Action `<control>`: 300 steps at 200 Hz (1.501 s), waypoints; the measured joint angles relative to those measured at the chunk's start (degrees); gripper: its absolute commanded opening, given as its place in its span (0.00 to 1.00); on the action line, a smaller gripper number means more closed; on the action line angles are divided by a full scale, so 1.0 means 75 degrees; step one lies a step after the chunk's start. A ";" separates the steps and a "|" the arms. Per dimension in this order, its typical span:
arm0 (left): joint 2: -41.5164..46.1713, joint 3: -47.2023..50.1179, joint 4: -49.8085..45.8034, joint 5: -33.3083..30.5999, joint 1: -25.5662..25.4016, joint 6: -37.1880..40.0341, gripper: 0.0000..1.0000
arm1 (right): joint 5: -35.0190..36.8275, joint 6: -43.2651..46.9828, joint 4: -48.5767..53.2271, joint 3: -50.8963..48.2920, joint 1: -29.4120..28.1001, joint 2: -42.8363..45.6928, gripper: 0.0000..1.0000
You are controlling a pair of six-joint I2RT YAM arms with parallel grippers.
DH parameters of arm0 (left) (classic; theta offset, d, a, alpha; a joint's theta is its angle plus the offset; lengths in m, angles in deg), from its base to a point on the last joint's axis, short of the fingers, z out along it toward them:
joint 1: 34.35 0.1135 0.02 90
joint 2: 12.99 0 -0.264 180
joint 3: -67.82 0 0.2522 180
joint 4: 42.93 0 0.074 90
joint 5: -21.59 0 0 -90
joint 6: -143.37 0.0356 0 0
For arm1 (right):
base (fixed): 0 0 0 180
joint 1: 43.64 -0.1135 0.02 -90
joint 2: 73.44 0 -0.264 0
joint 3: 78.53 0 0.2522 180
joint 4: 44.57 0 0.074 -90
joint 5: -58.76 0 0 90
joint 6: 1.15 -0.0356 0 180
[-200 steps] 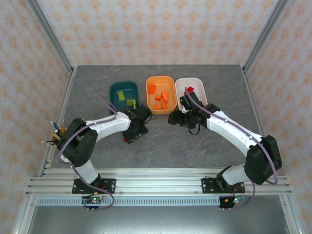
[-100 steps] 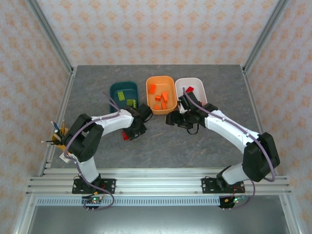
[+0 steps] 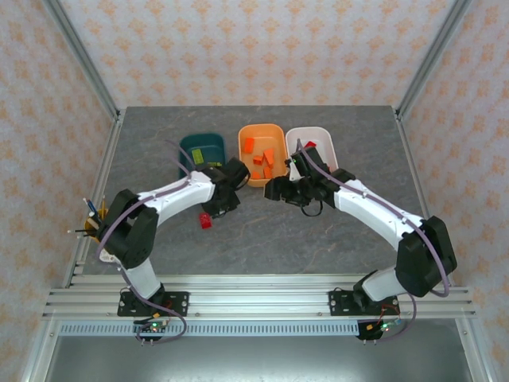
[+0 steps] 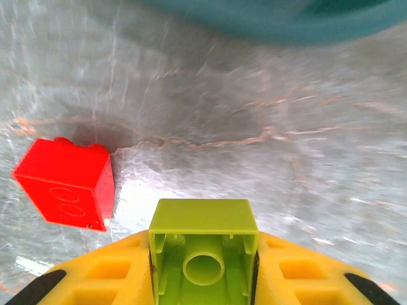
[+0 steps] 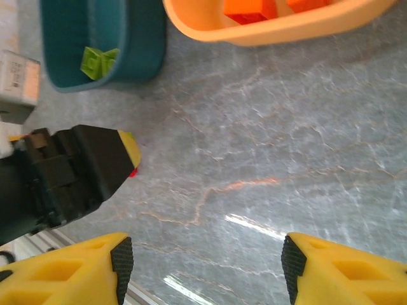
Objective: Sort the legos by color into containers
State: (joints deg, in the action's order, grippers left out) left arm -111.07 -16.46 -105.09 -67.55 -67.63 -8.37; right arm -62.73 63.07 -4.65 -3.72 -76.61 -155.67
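1. While the left hand (image 4: 203, 270) pinches the yellow-green brick (image 4: 203, 219) with its hollow underside facing the wrist camera, treat the carry to the dark teal tub (image 3: 199, 147) as the step in hand. The brick hangs above the table (image 4: 286, 159), just short of that tub's near wall.
2. Confirm the destination. The teal tub already contains yellow-green pieces (image 5: 98, 61), so it is judged the correct container.
3. Lift before advancing. The brick projects past the fingertips, so a brush against the tub wall could twist it out of the pinch.
4. Release only once the brick is over the tub floor and low, which limits bouncing.
5. Avoid the red brick (image 4: 63, 187). It lies on the table beside the left hand, apart from the held brick, and probably belongs in the white tub (image 3: 318, 137).
6. Note the right hand (image 5: 203, 273). It is spread and empty, hovering over bare table near the orange tub (image 5: 273, 28). Route the left arm clear of it.
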 measured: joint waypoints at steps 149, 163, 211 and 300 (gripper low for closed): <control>-0.3025 -0.4226 -0.1250 -0.0230 0.2629 0.2882 0.36 | -0.0431 -0.1311 -0.2489 0.1518 -0.0210 -0.1950 0.65; -0.3439 -0.4488 -0.1303 -0.0187 0.2719 0.2993 0.36 | -0.0431 -0.1370 -0.2492 0.1527 -0.0274 -0.2002 0.65; -0.3835 -0.4744 -0.1411 -0.0149 0.2806 0.3048 0.41 | -0.0396 -0.1536 -0.2489 0.1527 -0.0321 -0.2090 0.65; -0.3716 -0.4538 -0.1416 -0.0117 0.2804 0.3072 0.55 | -0.0114 -0.1151 -0.1973 0.1649 -0.0527 -0.2101 0.65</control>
State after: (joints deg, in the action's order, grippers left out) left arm -138.94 -50.49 -115.71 -68.42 -46.60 14.67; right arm -63.58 54.43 -19.45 8.65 -80.56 -171.43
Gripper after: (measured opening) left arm 0.539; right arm 0.651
